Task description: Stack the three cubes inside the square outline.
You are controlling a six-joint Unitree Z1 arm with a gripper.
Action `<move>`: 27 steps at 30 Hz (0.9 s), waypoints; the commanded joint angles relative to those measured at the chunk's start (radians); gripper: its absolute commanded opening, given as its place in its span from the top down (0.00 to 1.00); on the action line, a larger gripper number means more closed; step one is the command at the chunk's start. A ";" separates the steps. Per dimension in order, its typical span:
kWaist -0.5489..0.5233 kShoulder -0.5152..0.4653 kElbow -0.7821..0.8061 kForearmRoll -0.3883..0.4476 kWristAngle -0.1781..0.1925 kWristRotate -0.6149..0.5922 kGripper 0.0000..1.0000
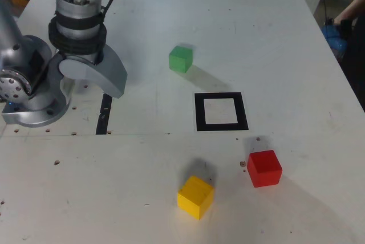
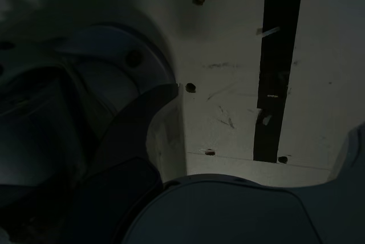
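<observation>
1. The claw (image 1: 108, 81) hangs low over the white worktop (image 1: 256, 21), close to the arm's own round base (image 1: 31, 104), at the exterior view's left. It carries nothing. Whether its two parts stand apart or together, I cannot tell from either view.
2. A straight strip of black tape (image 1: 105, 113) lies on the worktop just under and beside the claw tip. In the wrist view the same strip (image 2: 278, 61) runs across the pale surface, with small screw holes near it.
3. The green cube (image 1: 181, 59) stands apart from the claw, toward the exterior view's right and slightly farther back.
4. The square outline (image 1: 221, 111), black frame with white centre, lies farther from the claw than the green cube, to the exterior view's right. It has no cube inside.
5. The red cube (image 1: 264, 168) is the farthest from the claw, beyond the outline and nearer to the camera.
6. The yellow cube (image 1: 195, 196) rests near the red one, well apart from the claw, at the front of the worktop.
7. All three cubes sit separately, none touching another.
</observation>
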 commanded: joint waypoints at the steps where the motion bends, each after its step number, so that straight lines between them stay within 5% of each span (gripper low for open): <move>1: 0.001 -0.005 -0.005 0.008 0.003 -0.002 0.01; 12: -0.094 0.007 -0.190 0.065 0.013 -0.006 0.02; 22: -0.260 0.189 -0.577 0.200 0.104 0.004 0.03; 27: -0.288 0.269 -0.716 0.236 0.120 0.011 0.03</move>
